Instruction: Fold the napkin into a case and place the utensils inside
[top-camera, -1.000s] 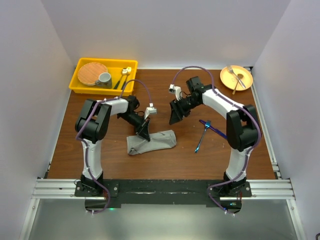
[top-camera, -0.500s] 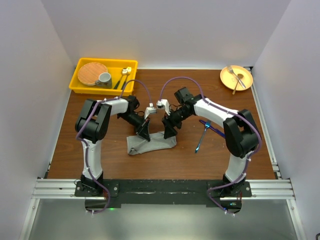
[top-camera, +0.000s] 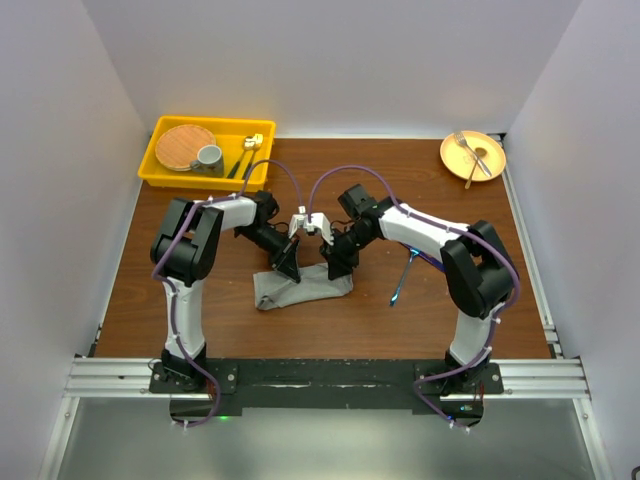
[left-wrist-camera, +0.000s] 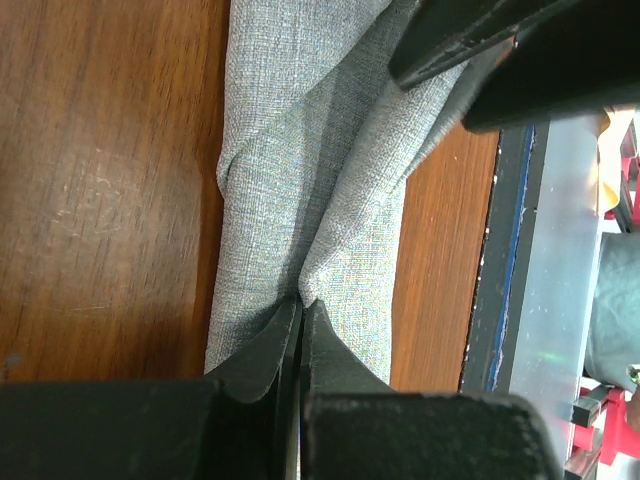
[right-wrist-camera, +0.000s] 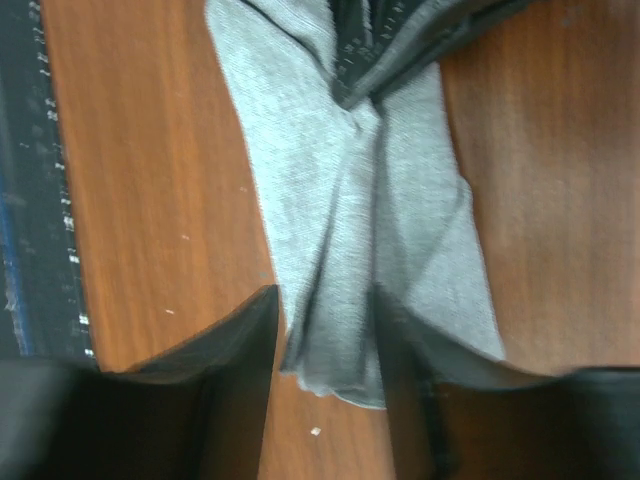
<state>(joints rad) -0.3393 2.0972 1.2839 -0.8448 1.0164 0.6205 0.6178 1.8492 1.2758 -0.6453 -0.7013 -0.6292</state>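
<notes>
The napkin (top-camera: 305, 287) lies as a narrow grey oblong on the brown table, creased along its length (left-wrist-camera: 290, 170). My left gripper (top-camera: 288, 266) is shut on a pinched fold near its middle (left-wrist-camera: 301, 300). My right gripper (top-camera: 338, 264) stands over the napkin's right end. Its jaws are apart, and the bunched end of the cloth (right-wrist-camera: 330, 200) lies between them (right-wrist-camera: 325, 305). The two grippers are close together. The utensils lie right of the napkin: a blue-handled fork (top-camera: 403, 277) shows, and its upper end runs under my right forearm.
A yellow tray (top-camera: 160, 170) at the back left holds a wooden plate (top-camera: 185, 146), a grey cup (top-camera: 209, 157) and gold-headed cutlery (top-camera: 248, 150). An orange plate (top-camera: 492, 165) with a silver fork (top-camera: 467, 145) sits at the back right. White walls close three sides.
My right arm has swung left and down from above the table to the napkin's right end, and its jaws have narrowed. My left gripper has kept its pinch and place.
</notes>
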